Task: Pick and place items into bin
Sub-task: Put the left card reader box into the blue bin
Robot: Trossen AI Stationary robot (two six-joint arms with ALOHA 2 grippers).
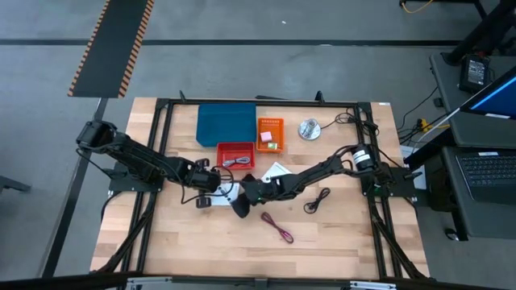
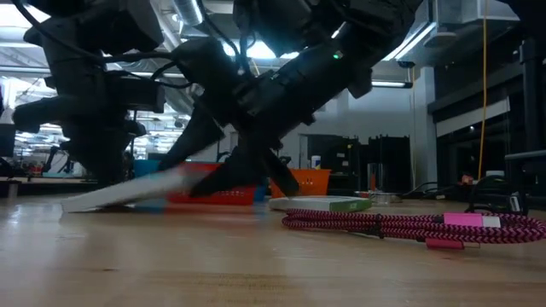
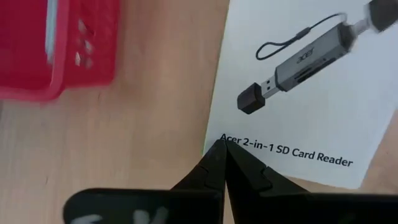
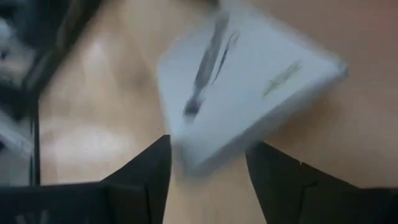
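I have both arms reaching toward the middle of the wooden surface (image 1: 161, 242), where my left hand (image 3: 222, 152) has its fingers pinched together, the tips at the edge of a white card reader box (image 3: 298, 93) just beside the red bin (image 1: 235, 155). My right hand (image 4: 208, 165) is partly open around a corner of a second white box (image 4: 249, 87), which looks tilted. A dark-red cable (image 1: 276, 228) and a black cable (image 1: 317, 200) lie loose on the surface nearer the right arm's side.
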